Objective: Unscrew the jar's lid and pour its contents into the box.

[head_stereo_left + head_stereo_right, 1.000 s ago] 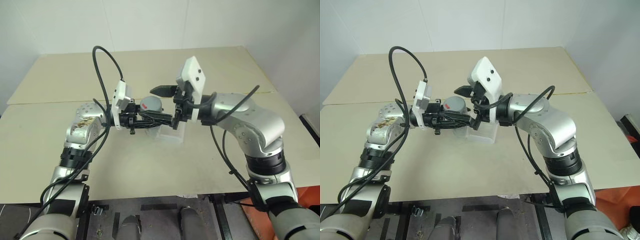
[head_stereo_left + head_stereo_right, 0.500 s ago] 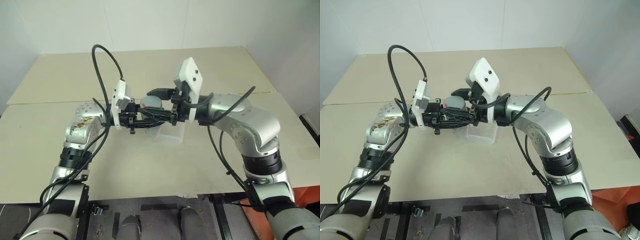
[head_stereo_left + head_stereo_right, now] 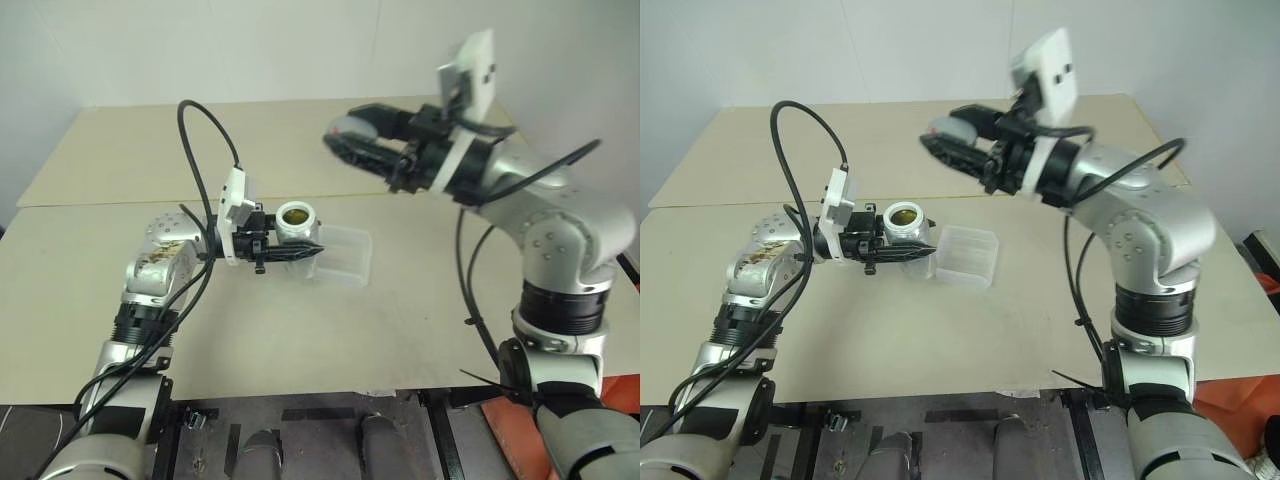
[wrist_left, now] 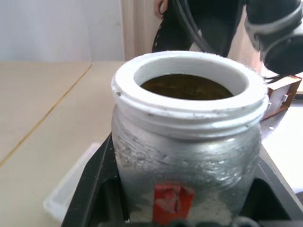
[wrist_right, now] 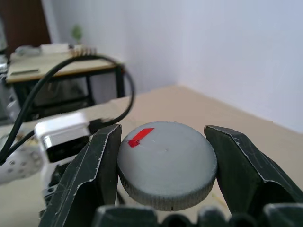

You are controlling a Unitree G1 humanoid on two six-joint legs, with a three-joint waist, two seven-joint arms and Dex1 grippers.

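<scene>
Jar-wise, you've got the small silvery cylindrical jar point(image 3: 296, 232) with the white-rimmed mouth and whitish label clamped upright in your left gripper point(image 3: 306, 252), whose black fingers point(image 4: 90, 189) sit snug against both sides of its body. It's roughly mid-table, a bit left of centre, held over the beige wooden tabletop point(image 3: 300, 330). The mouth is open and facing up, and in the left wrist view you can see something brownish point(image 4: 191, 88) down inside, though you can't make out separate pieces. There's a small red mark on the label just above where the fingers grip.

Your round flat grey screw cap point(image 5: 166, 163) with the little red mark on top is off the jar, pinched edge-on between the two dark fingers point(image 5: 90, 170) of your right gripper point(image 3: 352, 140). That hand is up in the air, well apart from the jar, further back and to its right, over the far part of the table.

Your small shallow clear plastic tray point(image 3: 345, 255) with rounded corners lies flat on the table just to the right of the jar, right next to the left gripper's fingertips. You can tell from the head views that nothing is in it.

A black cable point(image 3: 205, 140) loops up over your left forearm.
</scene>
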